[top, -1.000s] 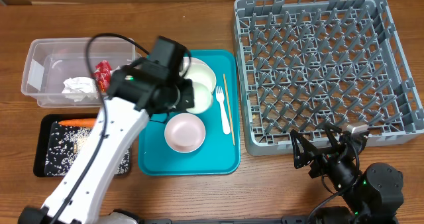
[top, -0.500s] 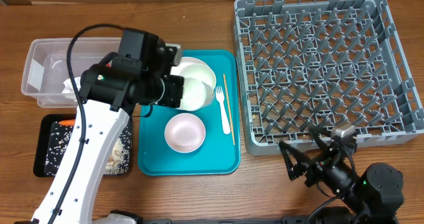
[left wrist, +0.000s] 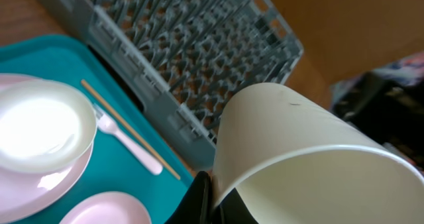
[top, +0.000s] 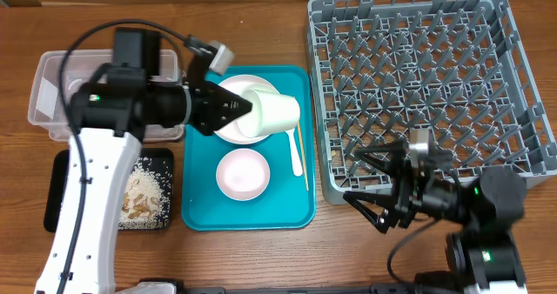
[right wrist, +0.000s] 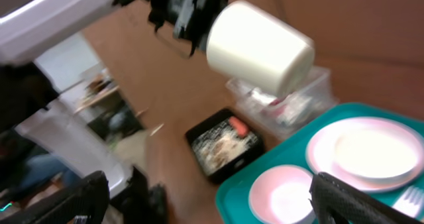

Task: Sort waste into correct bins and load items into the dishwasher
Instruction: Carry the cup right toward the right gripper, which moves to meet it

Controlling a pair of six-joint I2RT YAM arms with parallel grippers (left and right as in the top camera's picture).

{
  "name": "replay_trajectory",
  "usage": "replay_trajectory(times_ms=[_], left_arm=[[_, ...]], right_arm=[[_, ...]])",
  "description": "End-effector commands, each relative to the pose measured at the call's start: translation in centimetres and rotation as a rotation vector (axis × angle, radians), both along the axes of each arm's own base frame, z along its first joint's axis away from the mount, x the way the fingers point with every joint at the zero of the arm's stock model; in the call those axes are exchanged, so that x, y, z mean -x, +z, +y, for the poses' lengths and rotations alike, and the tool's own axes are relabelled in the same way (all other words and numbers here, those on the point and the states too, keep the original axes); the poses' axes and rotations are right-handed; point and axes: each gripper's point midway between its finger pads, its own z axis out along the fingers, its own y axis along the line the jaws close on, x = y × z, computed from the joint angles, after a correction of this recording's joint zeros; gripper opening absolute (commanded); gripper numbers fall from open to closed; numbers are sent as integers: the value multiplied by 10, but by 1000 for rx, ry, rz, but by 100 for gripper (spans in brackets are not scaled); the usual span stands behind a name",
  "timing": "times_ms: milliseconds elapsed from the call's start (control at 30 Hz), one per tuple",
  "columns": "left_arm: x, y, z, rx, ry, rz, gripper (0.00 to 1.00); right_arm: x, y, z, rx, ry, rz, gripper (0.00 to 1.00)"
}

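Observation:
My left gripper (top: 246, 110) is shut on the rim of a small white cup (top: 277, 111), held on its side above the stacked white and pink plates (top: 228, 127). In the left wrist view the cup (left wrist: 298, 151) fills the right half, with the black fingers (left wrist: 204, 199) pinching its wall. A pink bowl (top: 242, 174), a white fork (top: 292, 151) and a thin wooden stick (top: 299, 153) lie on the teal tray (top: 200, 211). The grey dishwasher rack (top: 426, 76) stands to the right. My right gripper (top: 365, 188) hangs open at the rack's front left corner, empty.
The clear tub (top: 48, 94) sits at the back left, partly under my left arm. In front of it the black tray (top: 139, 190) holds rice scraps; the right wrist view shows a carrot (right wrist: 237, 126) in that tray (right wrist: 225, 148).
My left arm has risen and turned the cup on its side, pointing right above the plates. My right gripper has risen and turned to face the teal tray.

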Motion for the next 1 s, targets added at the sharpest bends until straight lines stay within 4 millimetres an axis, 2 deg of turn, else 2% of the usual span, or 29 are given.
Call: replay_trajectory(times_ms=[0,133,267,433,600,967], left_arm=[[18,45,-5,215,-136,-111,4],[24,60,-7,318,-181,-113,4],[24,56,-12,325,-206,-107,4],[23,48,-24,346,-247,-66,4],[26,41,-36,345,-289,-52,4],[53,37,-72,323,-420,-49,4]], right_arm=[[3,-4,6,-28,148,98,100],[-13,-19,9,-35,199,161,100],[-9,-24,11,-49,319,194,100],[-10,-20,11,-51,337,202,100],[-10,-14,11,-67,336,315,100],[-15,-6,11,-62,306,210,95]])
